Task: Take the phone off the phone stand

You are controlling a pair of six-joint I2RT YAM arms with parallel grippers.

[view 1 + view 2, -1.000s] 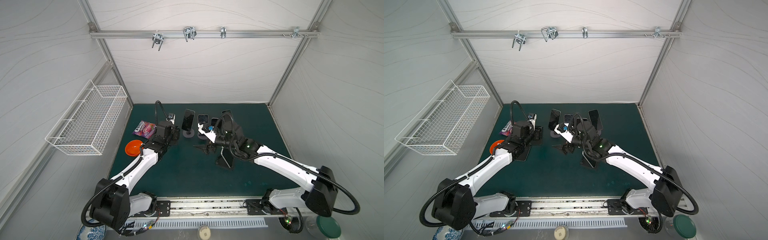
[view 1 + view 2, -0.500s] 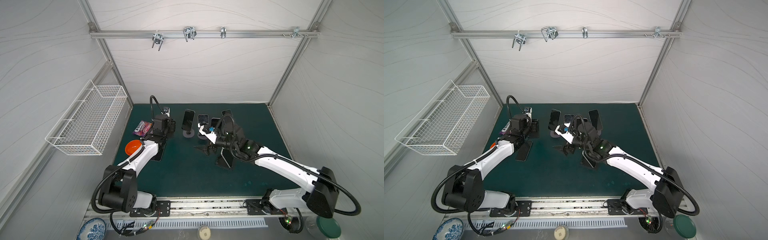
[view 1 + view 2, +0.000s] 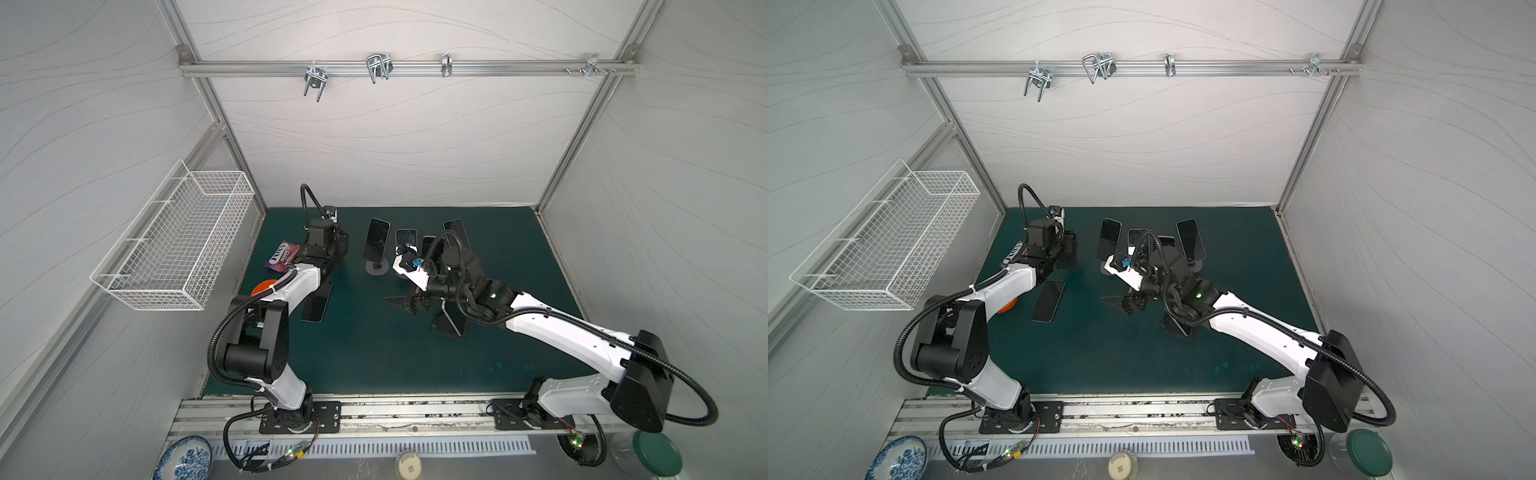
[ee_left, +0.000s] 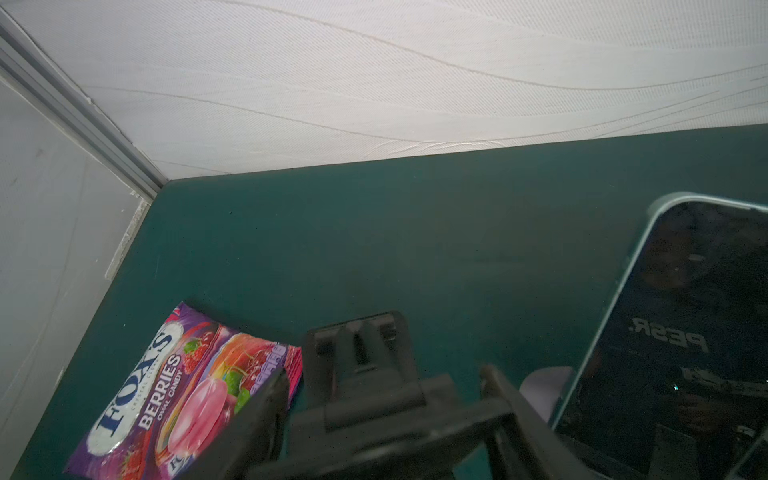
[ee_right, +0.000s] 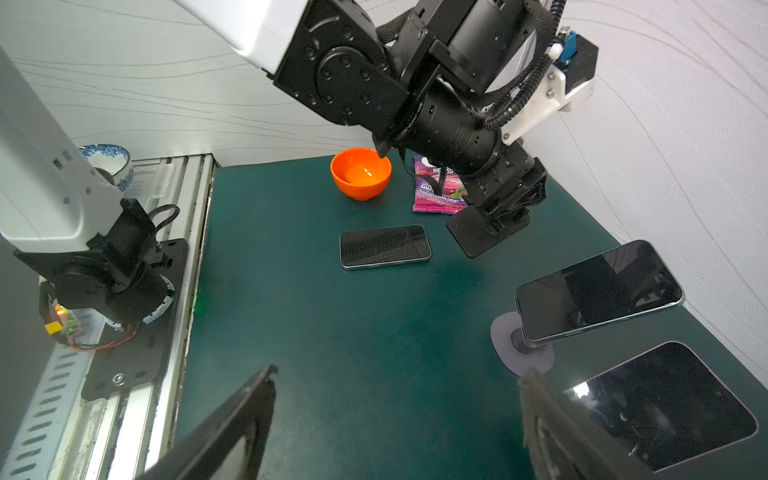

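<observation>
Phone (image 3: 316, 302) is lying flat, screen up, on the worktop (image 3: 374, 357), off any stand. It is resting near the orange bowl (image 5: 360, 172), on the bowl's side facing the worktop's middle. Its glass is showing glossy black, with rounded corners and a thin metallic rim.

Left fingers (image 4: 505, 403) are pinching a matt black stand (image 5: 478, 235), near the bowl and just past the candy bag (image 5: 436, 189). The stand's flat rectangular foot is tilting; whether it is touching the mat I cannot tell. The candy bag, crinkled glossy purple foil, is lying just beside the bowl.

Right fingers (image 5: 245, 424) are standing spread wide with only mat between them. They are hanging farther from the bowl than the phone.

Edges: the bowl, round and smooth, is sitting close to where the matt dark-green mat is meeting the white side wall. The mat's front edge is butting against an aluminium rail (image 3: 415, 415).

Room: open mat is running from the phone, away from the bowl, toward the right fingers.

A second phone (image 5: 598, 291) is leaning on a grey stand (image 5: 536, 359) with a round foot, well apart from the bowl.
</observation>
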